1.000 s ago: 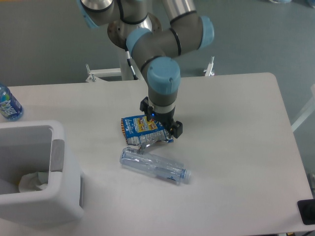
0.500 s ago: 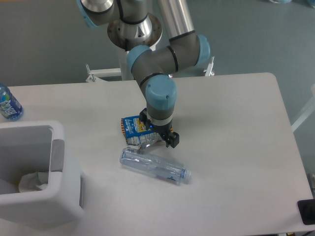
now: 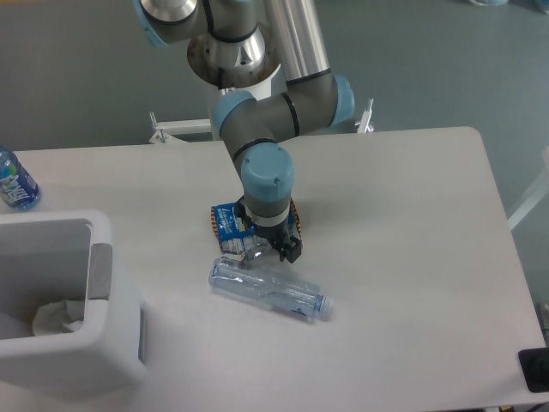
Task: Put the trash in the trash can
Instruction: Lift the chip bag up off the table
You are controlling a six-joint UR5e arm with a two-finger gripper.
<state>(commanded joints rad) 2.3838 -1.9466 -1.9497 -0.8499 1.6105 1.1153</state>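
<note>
So the crumpled blue snack wrapper with orange-yellow print [image 3: 227,222] is lying flat on the white table [image 3: 403,223], roughly mid-table and a bit toward the back. Most of it is covered by the arm from this angle, only its left part and a sliver of orange at the right edge peek out. The black two-finger gripper [image 3: 268,249] is right on top of it, pointing straight down, with the fingers at the wrapper's front edge where the silvery crinkled bit shows. The fingers aren't pinched onto the wrapper, they're open and just parked around it, below the grey-and-light-blue wrist.

Just in front of the wrapper, almost touching it, is the crushed clear plastic bottle [image 3: 270,290]. It's on its side, lying diagonally, cap end pointing toward the front right. The gripper sits just behind its left half, apart from it as far as I can see.

Off to the left at the front corner of the table is the boxy white plastic trash can with a grey strip on its rim [image 3: 103,343], well apart from both trash items. There's some crumpled white paper [image 3: 58,318] down inside it already.

Way at the far left edge there's a small blue-labelled water bottle [image 3: 15,181], standing close behind the trash can.
</note>
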